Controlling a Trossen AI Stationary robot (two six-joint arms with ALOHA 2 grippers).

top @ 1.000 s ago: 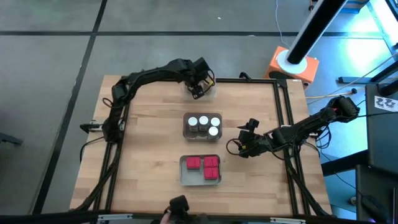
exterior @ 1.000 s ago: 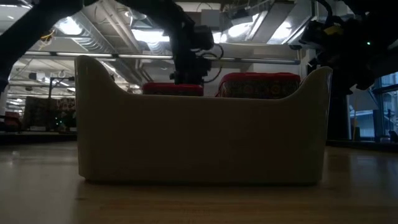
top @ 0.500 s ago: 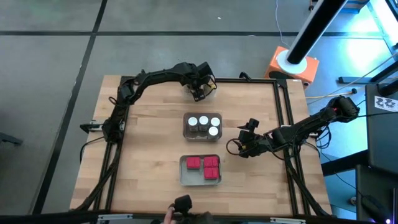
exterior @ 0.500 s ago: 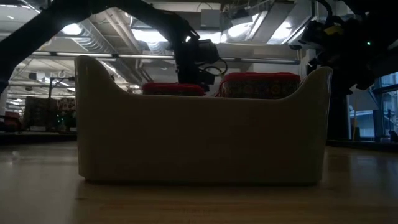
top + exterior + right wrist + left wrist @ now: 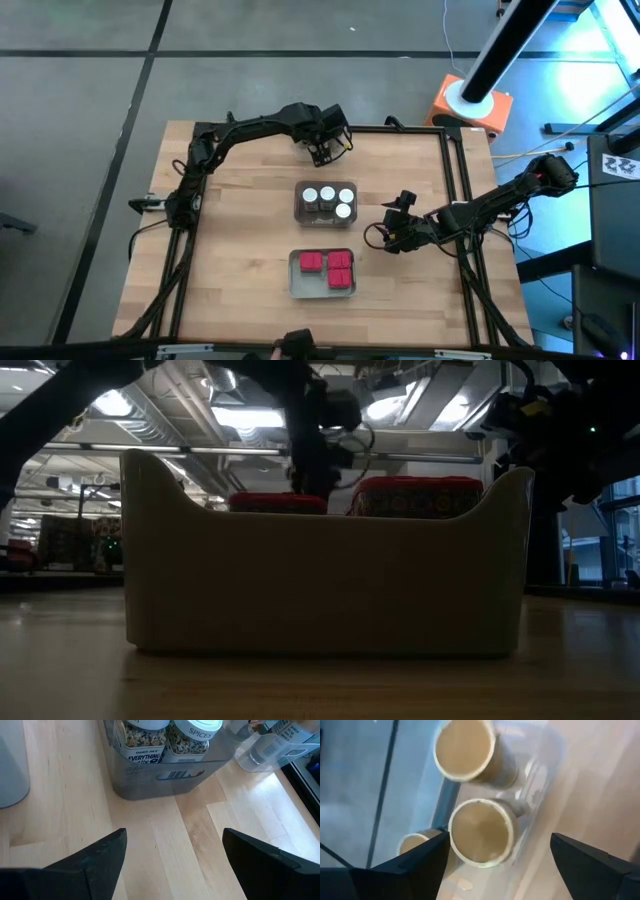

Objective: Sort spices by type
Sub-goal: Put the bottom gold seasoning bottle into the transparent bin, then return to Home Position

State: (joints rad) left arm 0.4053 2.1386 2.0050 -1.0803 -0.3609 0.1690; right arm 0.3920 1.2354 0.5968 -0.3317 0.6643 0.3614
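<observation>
L end effector [image 5: 322,150] above tan-topped cylinders [image 5: 480,832], fingers wider, empty, R end effector [image 5: 392,236] unmoved, open.

Your two arms are dark, almost black, built of slim tubular links joined by bulkier rounded joints. On the left arm [image 5: 255,127] you can see thin cables running alongside the links, and small pale yellowish marks near the wrist, just behind the left hand [image 5: 322,150]. The right arm [image 5: 490,205] looks the same: black links, loose looped cable near the wrist, and a boxy block behind the right hand [image 5: 392,238]. In each wrist view your fingers [image 5: 410,870] show as flat, matte black wedges with straight edges and blunt tips [image 5: 95,862]. No screws or lettering can be made out on them.
</observation>
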